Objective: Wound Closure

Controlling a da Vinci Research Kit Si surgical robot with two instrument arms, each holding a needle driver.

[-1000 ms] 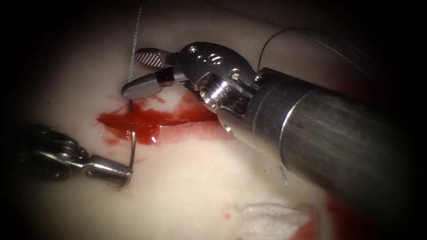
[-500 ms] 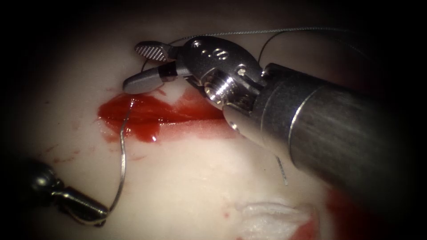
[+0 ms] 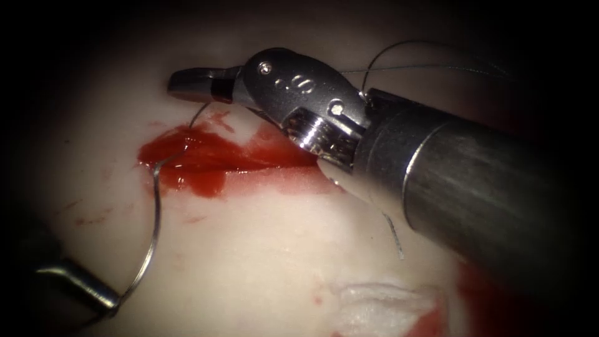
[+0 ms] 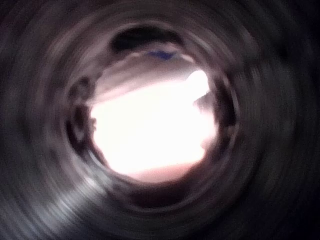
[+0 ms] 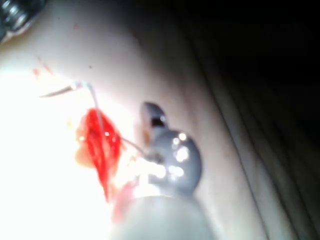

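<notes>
The tissue [image 3: 262, 249] has a cut [image 3: 206, 159] wet with red fluid. My left tool [image 3: 110, 298] is at the lower left, shut on one end of the curved needle [image 3: 153, 231]. The needle arcs up from the jaws, and its other end lies at the cut's left end, almost free of the tissue. Thread [image 3: 201, 115] runs from there over the fluid up to my right tool [image 3: 185, 85]. That tool lies just above the cut and is shut, with this thread passing behind its jaws. In the right wrist view the right tool [image 5: 150, 114] lies beside the red cut [image 5: 97, 145] and the needle [image 5: 95, 107].
White gauze [image 3: 387, 306] stained red lies near the lower edge. A short cut end of thread [image 3: 394, 237] rests on the tissue under the right tool's shaft [image 3: 474, 187]. A loop of thread [image 3: 399, 45] rises behind that shaft.
My left tool moved down and to the left, drawing the needle out of the tissue at the cut's upper edge. The right tool's jaws, open before, have shut above the cut.
</notes>
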